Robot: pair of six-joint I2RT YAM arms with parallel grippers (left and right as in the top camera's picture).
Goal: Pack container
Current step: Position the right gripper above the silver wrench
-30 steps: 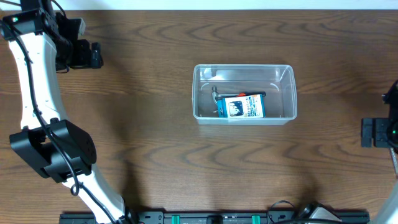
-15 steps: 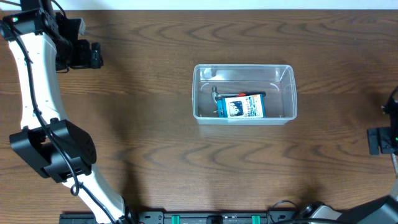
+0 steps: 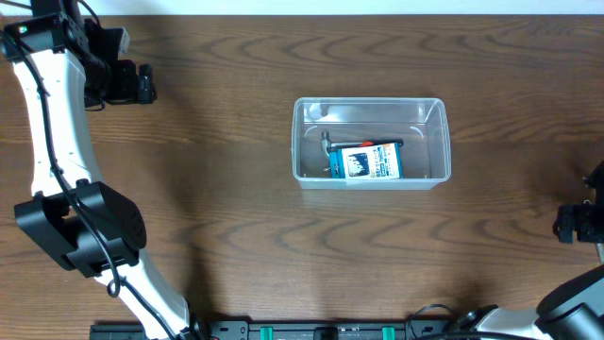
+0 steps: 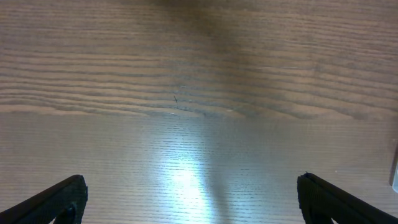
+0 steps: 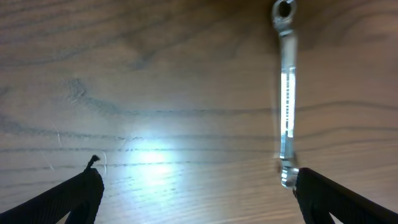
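Observation:
The clear plastic container (image 3: 371, 107) sits at the table's middle. Inside lie a blue-and-white card pack (image 3: 369, 161) and a dark metal tool (image 3: 330, 149) partly under it. My left gripper (image 3: 143, 83) is at the far left back, open and empty; its wrist view (image 4: 193, 196) shows only bare wood between the fingers. My right gripper (image 3: 569, 223) is at the right edge, well apart from the container. Its wrist view shows it open (image 5: 196, 190) over the table, with a shiny metal wrench (image 5: 286, 93) lying just ahead of its right finger.
The table is dark brown wood (image 3: 236, 217). A black rail (image 3: 321, 331) runs along the front edge. The left arm's white link (image 3: 52, 123) spans the left side.
My right gripper has moved toward the front along the right edge. The left arm and the container have not moved.

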